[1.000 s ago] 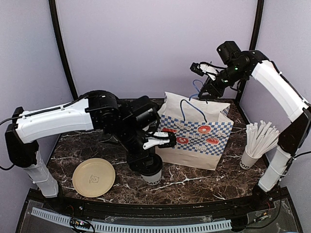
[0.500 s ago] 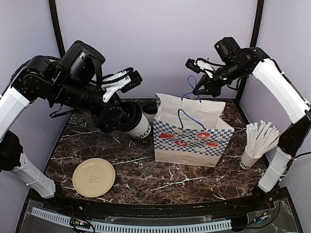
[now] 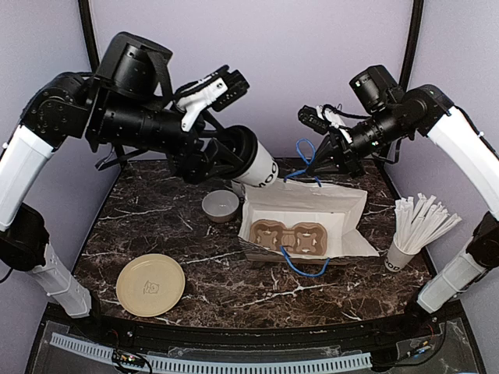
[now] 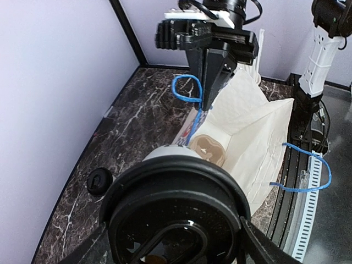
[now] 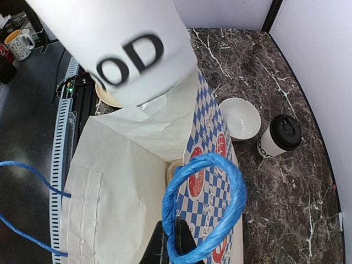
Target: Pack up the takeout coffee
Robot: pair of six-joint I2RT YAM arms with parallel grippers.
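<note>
Over the bag's left rear corner: left gripper (image 3: 228,152) is clasping a tilted white paper cup with a black plastic lid (image 3: 257,164).
Right gripper (image 5: 173,237): is squeezing tight on the blue rope handle (image 5: 236,190).
White blue-checked paper bag (image 3: 312,204): is gaping open around a brown cardboard cup carrier (image 3: 287,236).
Second black-lidded white paper cup (image 5: 279,136): is standing on the dark marble table (image 3: 156,226) beside a white bowl (image 5: 240,117).

two coffee cups, the raised cup (image 3: 260,165) mid-frame plus the standing cup (image 5: 279,137) behind it, one white bowl (image 3: 221,206), one tan plate (image 3: 150,285) lower left, one paper bag (image 3: 343,204), two blue handles (image 5: 203,161), one cardboard carrier (image 3: 292,236), one cup of sticks (image 3: 401,253)
</note>
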